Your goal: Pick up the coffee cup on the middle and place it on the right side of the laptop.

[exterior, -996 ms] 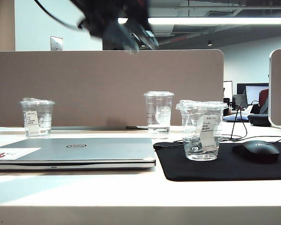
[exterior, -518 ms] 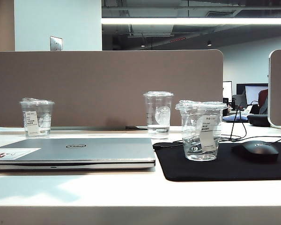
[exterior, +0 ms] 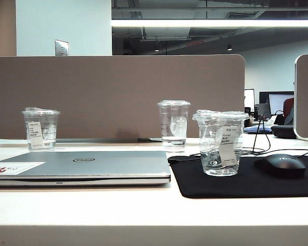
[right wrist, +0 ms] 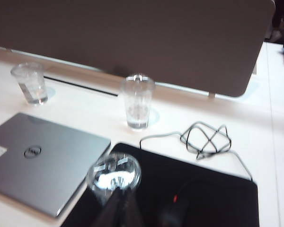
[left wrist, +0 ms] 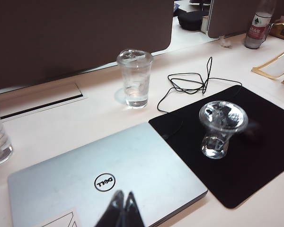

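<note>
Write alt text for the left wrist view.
The left pincer, shut, hangs above a closed silver laptop. Right of the laptop, a lidded clear coffee cup stands on a black mouse pad; a taller clear cup stands farther back by the partition.

A thin silver-grey Dell laptop (exterior: 82,165) bears a black ringed logo and a white-and-red sticker (exterior: 13,167) at its corner. The short clear plastic coffee cup (exterior: 222,142) carries a white printed label and stands on a flat black mouse mat (exterior: 256,183) with a glossy black mouse (exterior: 283,165). The dark-tipped left gripper (left wrist: 121,208) and right gripper (right wrist: 119,205) hover above; the partition panel (exterior: 118,95) is taupe.
</note>
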{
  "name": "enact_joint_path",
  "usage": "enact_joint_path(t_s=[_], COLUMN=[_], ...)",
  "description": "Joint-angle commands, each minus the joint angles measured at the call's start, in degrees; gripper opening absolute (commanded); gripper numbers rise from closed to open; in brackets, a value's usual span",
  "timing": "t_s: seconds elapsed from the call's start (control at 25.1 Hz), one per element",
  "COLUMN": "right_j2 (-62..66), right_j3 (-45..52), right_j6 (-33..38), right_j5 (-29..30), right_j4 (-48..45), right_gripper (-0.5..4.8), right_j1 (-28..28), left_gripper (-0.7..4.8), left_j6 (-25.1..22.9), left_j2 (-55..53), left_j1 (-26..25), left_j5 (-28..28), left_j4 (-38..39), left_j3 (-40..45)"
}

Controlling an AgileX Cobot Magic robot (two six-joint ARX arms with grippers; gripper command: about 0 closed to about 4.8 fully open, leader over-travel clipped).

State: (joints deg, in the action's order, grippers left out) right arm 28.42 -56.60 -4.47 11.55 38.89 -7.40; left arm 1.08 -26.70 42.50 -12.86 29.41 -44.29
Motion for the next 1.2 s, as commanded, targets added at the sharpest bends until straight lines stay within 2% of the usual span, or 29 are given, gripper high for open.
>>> enact_joint_path(t_s=[0.04,0.08,0.12,0.2,0.28,0.4,0.44,0.52,0.64,0.76,0.84,1.04,1.08,1.2], right_j2=[-5.4,-6.9,-9.9,-13.5,-15.3,-18.4,-20.6,-22.3,-24.9,-26.5,-27.0,-28.4,-28.4,-28.4], right_j3=[4.9,6.3,9.2,12.4,14.3,17.8,20.7,23.0,25.3,26.7,28.6,33.8,34.7,39.8], right_j6=[1.8,2.3,3.0,7.7,9.7,8.5,8.6,8.6,8.5,8.8,8.7,7.0,7.0,7.0], right_j5=[-0.1,-0.1,0.0,-0.1,-0.1,-1.5,-1.6,-2.3,-2.8,-7.0,-7.7,-7.4,-7.4,-6.0], right_j4=[0.0,0.2,0.9,0.7,-0.9,-3.6,-6.7,-8.8,-8.8,-5.7,-7.7,-16.1,-17.0,-22.3], right_gripper=[-0.05,-0.06,-0.05,-0.05,-0.05,-0.05,-0.06,-0.05,-0.05,-0.05,-0.05,-0.05,-0.05,-0.05], right_j1=[0.0,0.0,0.0,0.0,0.0,0.0,0.0,0.1,-0.1,0.0,0.0,-0.1,-0.1,0.0], left_gripper=[-0.06,-0.06,-0.05,-0.06,-0.06,-0.06,-0.06,-0.06,-0.06,-0.06,-0.06,-0.06,-0.06,-0.06], left_j6=[-3.5,-4.4,-5.2,0.5,1.4,-0.8,-1.1,-2.0,-2.9,-2.8,-2.7,-2.5,-2.5,-6.3], left_j2=[6.5,8.5,12.6,17.0,19.6,24.6,26.5,26.4,26.3,26.3,26.4,26.4,26.5,26.5], left_j1=[0.0,0.0,0.0,0.0,0.0,0.0,0.1,0.0,0.0,0.0,0.0,0.0,-0.1,-0.1], left_j5=[0.0,-0.1,-3.9,-8.3,-10.5,-8.7,-6.5,-6.1,-4.0,-4.5,-5.2,-5.2,-5.3,-5.2], left_j4=[-0.4,-0.3,1.3,4.8,3.7,-1.4,-5.9,-6.9,-12.3,-18.2,-23.7,-29.8,-28.8,-28.3], left_j3=[6.1,8.1,12.1,15.6,17.6,22.0,25.4,27.3,30.7,34.0,37.8,43.8,44.0,44.0])
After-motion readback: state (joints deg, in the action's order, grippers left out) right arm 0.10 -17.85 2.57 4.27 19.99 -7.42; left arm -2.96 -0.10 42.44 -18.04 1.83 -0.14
